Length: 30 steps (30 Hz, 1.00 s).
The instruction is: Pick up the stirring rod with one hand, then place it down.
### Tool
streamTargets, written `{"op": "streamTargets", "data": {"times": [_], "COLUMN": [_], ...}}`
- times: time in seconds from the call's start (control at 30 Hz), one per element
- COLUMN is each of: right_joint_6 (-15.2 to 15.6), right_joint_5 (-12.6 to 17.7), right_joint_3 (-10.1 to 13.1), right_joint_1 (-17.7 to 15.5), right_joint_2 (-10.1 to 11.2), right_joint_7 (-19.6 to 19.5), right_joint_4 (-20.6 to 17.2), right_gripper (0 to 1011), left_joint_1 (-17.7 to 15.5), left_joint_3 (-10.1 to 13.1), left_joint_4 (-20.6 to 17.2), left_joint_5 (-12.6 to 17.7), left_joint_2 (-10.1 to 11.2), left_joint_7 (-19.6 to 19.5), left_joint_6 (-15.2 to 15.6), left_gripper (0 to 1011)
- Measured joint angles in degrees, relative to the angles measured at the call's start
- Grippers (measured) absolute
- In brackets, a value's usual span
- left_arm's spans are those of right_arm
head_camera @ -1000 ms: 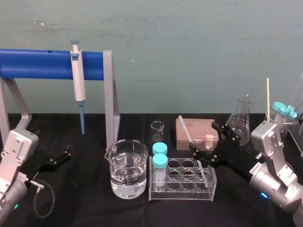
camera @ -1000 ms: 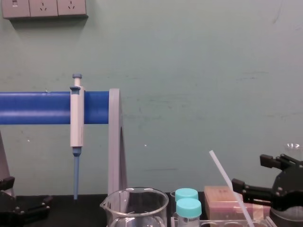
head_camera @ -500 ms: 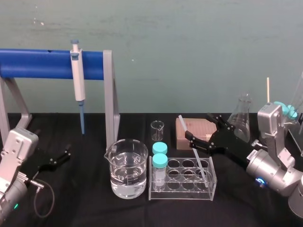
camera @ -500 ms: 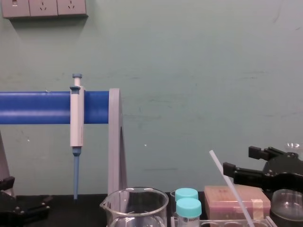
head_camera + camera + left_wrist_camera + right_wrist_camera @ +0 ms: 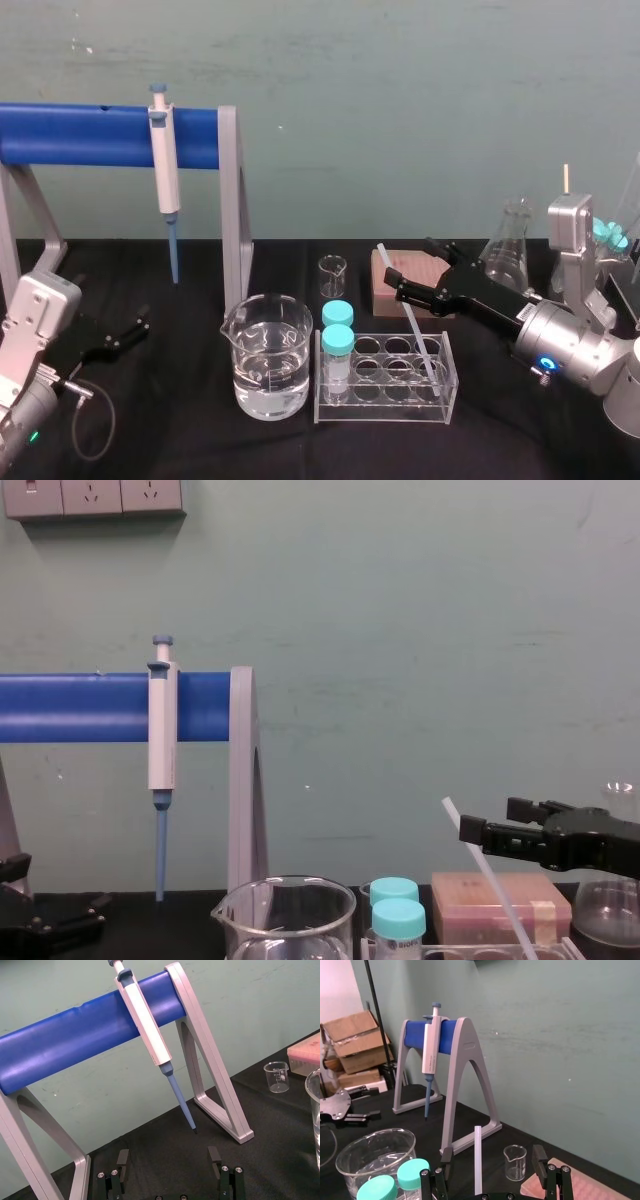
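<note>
Since the right gripper (image 5: 416, 270) has swung closer, its open fingers stand around the stirring rod (image 5: 411, 320); closing seems next. The left gripper (image 5: 120, 338) idles open.

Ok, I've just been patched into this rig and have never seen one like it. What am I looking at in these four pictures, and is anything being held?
It is a two-armed robot working at a black table. The head picture looks down from above. The chest picture looks across the table from lower down. Each wrist picture looks out along one arm's fingers.

The right gripper is open, with a finger on either side of the stirring rod. The rod leans in the clear tube rack, and nothing is gripped yet. The left gripper sits parked and open at the left.

Also there are a beaker of water, two teal-capped tubes in the rack, and a pipette hung on the blue stand.
</note>
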Motion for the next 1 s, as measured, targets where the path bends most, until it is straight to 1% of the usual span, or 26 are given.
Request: {"op": "streamTargets", "data": {"times": [0.1, 0.3, 0.63, 1.0], "right_joint_6": [1.9, 3.9, 5.4, 5.9], "right_joint_5": [1.2, 2.5, 3.4, 3.8], "right_joint_3": [-0.2, -1.0, -2.1, -2.4], "right_joint_1": [1.2, 2.7, 4.2, 4.5], "right_joint_2": [-0.5, -1.0, -1.3, -1.3], "right_joint_7": [1.6, 3.4, 4.6, 4.6], "right_joint_4": [1.8, 4.2, 6.5, 7.2], "right_gripper": [1003, 1003, 1003, 1003], "left_joint_1": [0.0, 0.0, 0.0, 0.0], "left_joint_3": [0.0, 0.0, 0.0, 0.0], "left_joint_4": [0.0, 0.0, 0.0, 0.0], "left_joint_5": [0.0, 0.0, 0.0, 0.0], "left_joint_2": [0.0, 0.0, 0.0, 0.0], "left_joint_7": [0.0, 0.0, 0.0, 0.0], "left_joint_6": [0.0, 0.0, 0.0, 0.0], "left_gripper": [1000, 1000, 1000, 1000]}}
